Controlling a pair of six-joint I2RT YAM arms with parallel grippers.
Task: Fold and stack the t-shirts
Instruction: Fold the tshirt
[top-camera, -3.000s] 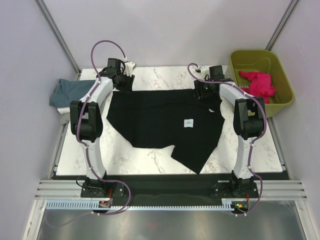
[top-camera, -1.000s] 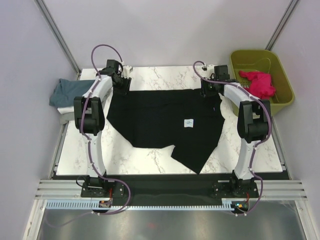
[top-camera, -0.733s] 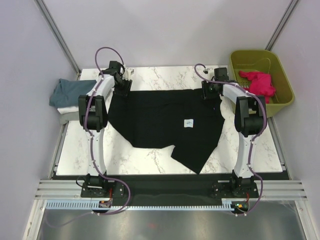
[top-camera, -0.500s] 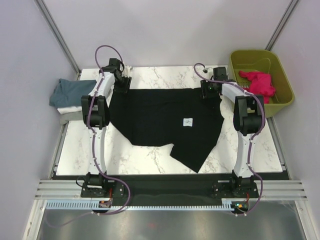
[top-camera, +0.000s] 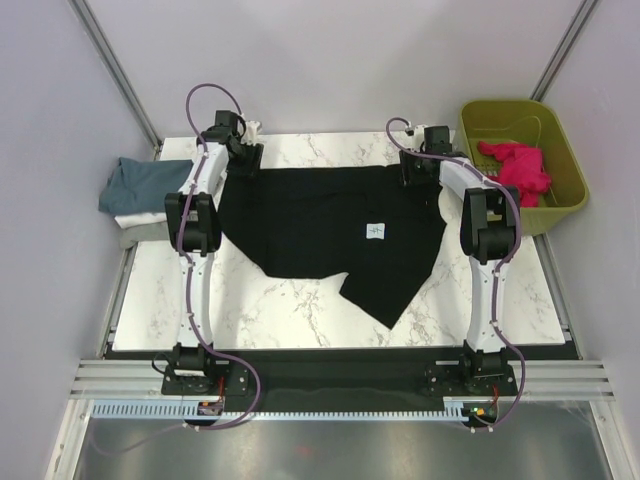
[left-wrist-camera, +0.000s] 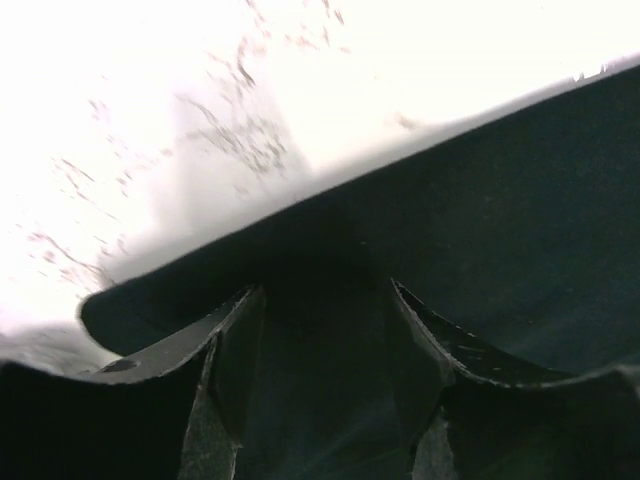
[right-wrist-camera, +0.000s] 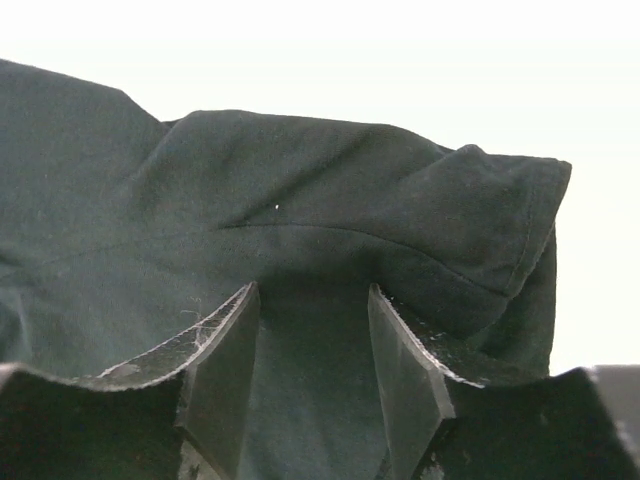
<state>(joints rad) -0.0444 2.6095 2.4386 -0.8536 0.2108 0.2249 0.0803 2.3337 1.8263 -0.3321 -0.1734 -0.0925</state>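
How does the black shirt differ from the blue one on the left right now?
The black shirt lies spread open across the table; the blue shirt sits folded on a stack at its left edge. The black shirt covers far more area. The left gripper and the right gripper are open over the black shirt's cloth; nothing touches the blue shirt. Both are plain soft cloth.

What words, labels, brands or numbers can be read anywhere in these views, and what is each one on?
White label on the black t-shirt: carries a small dark mark, too small to read.
Nothing else: no text, brand or number shows on the olive basket or in either wrist view.
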